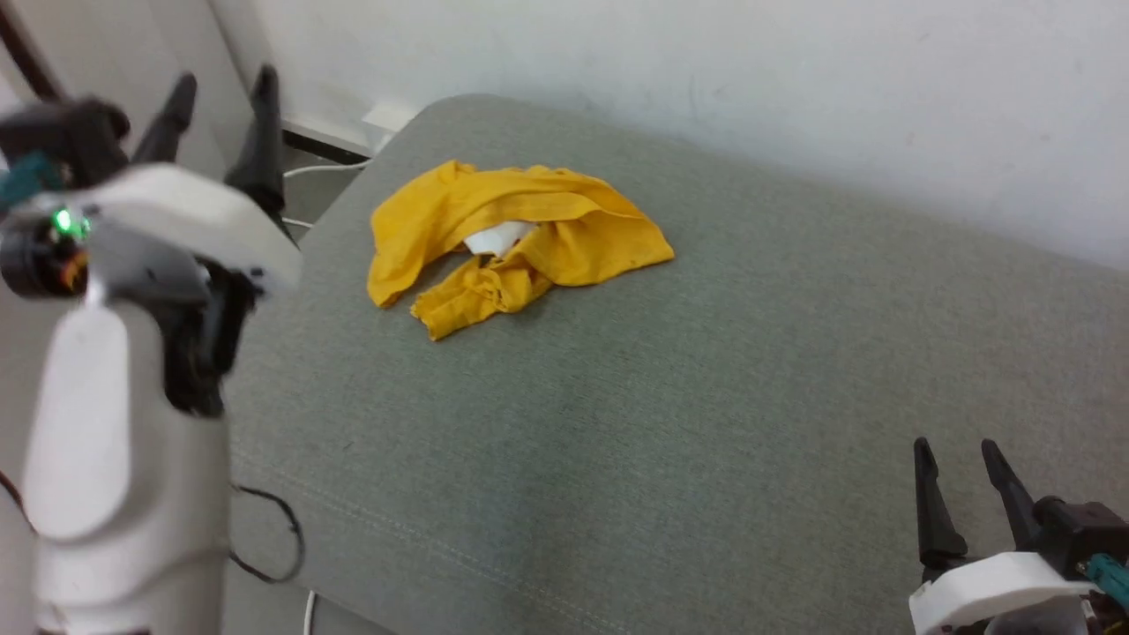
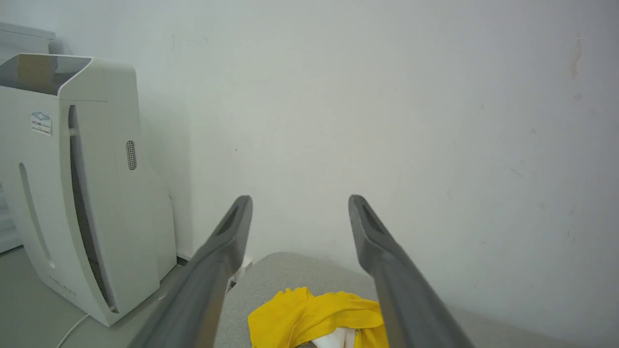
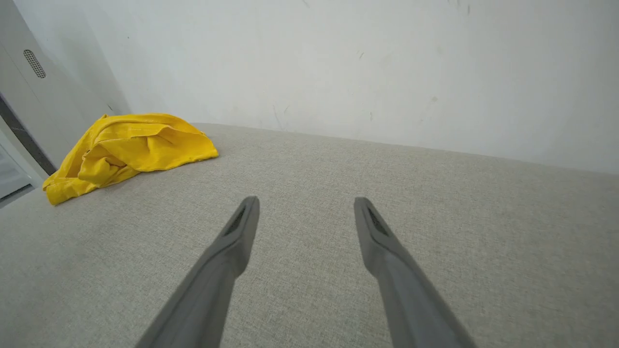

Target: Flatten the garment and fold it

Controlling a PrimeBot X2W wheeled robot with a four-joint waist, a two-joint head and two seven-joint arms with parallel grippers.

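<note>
Grey cushion point(image 1: 617, 423), crumpled garment point(image 1: 512, 234), two empty grippers.
Your garment lies bunched near the cushion's far left corner, by the wall point(image 1: 794, 88); your left gripper point(image 1: 225, 81) hangs beside that edge, jaws wide; your right gripper point(image 1: 956, 450), well apart, gapes equally.

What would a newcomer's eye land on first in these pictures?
The crumpled yellow garment catches the eye, heaped at the far left end of the grey cushion, a white patch showing. Then the left gripper, raised and open left of it, and the right gripper, open at lower right.
</note>
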